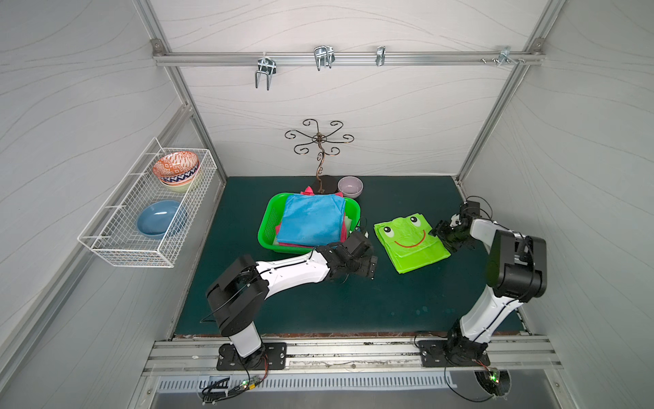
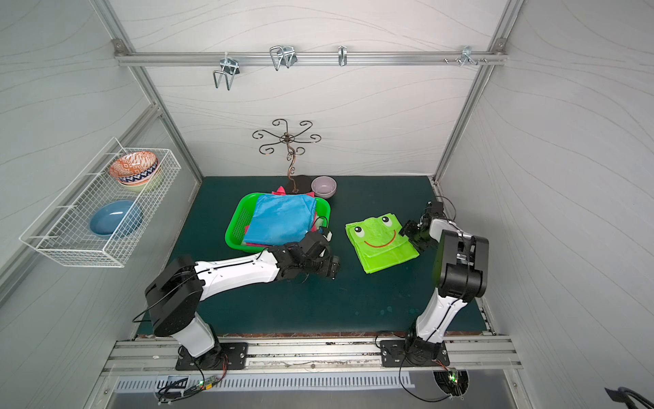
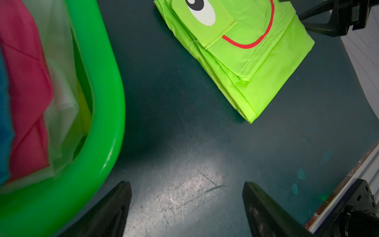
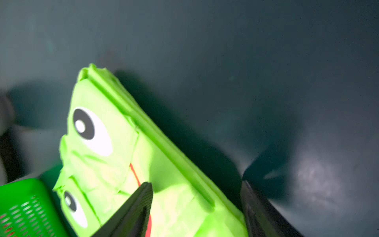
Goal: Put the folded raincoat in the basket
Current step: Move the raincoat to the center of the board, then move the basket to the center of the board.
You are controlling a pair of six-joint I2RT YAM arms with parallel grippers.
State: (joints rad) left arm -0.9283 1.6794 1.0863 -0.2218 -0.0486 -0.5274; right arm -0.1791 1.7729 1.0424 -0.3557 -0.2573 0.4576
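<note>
The folded raincoat [image 1: 410,244] lay unlifted on the bench [image 1: 318,301] beside the basket [image 1: 269,222], right fingers [image 4: 135,209] spread astride its edge, left fingers [image 3: 110,209] open and empty.

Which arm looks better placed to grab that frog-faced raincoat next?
Probably the right. The right gripper is open at the edge of the raincoat, one finger over the fabric, the other beside it. The left gripper hangs open over the mat between the basket and the raincoat, touching neither.
</note>
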